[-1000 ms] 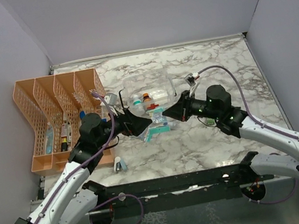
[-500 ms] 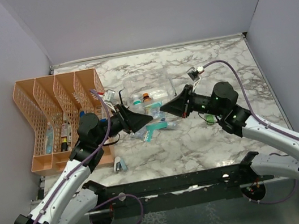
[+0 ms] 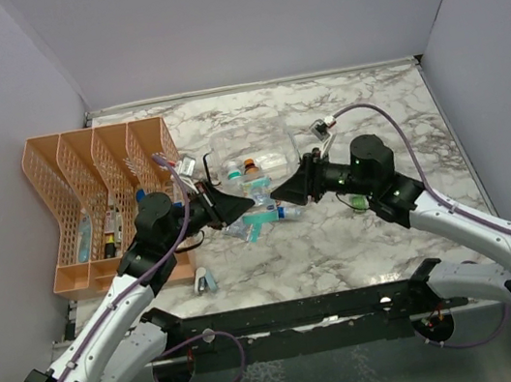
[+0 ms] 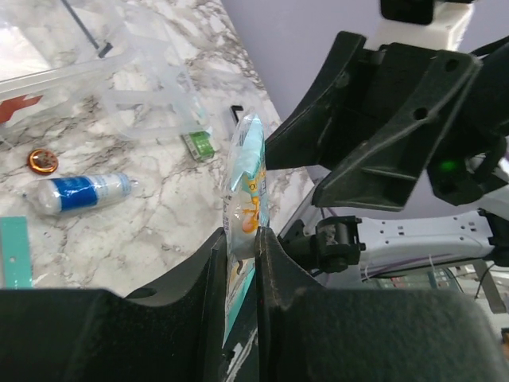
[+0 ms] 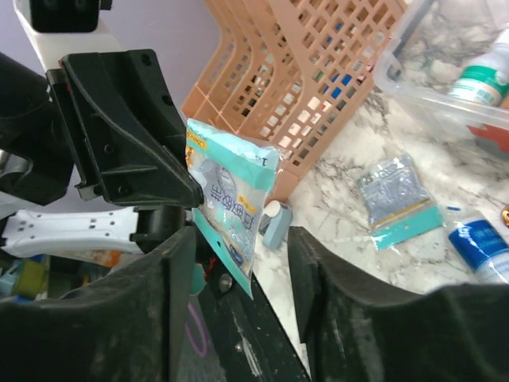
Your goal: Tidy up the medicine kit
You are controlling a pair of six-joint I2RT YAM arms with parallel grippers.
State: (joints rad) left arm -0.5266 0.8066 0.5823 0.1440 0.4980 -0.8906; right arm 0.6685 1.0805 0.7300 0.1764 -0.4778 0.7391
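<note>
The medicine kit (image 3: 254,152) is a clear box at the table's middle, with small bottles inside; it also shows as the kit (image 4: 119,72) and the kit (image 5: 445,87) in the wrist views. In front of it, above the table, my two grippers meet tip to tip. My left gripper (image 3: 238,204) (image 4: 241,235) is shut on a teal and clear packet (image 4: 246,171) (image 5: 231,199) (image 3: 259,198). My right gripper (image 3: 280,192) (image 5: 241,239) is open, one finger on each side of the packet and apart from it.
An orange lattice organizer (image 3: 100,197) (image 5: 318,72) stands at the left. A blue-labelled bottle (image 4: 79,193) (image 3: 284,213), a second sachet (image 5: 398,199) (image 3: 247,230) and an orange cap (image 4: 42,161) lie under the grippers. A small grey and white piece (image 3: 202,280) lies by the organizer's corner.
My left gripper has closed on the packet and my right gripper, shut on it before, has opened. Both arms lifted slightly toward each other.
</note>
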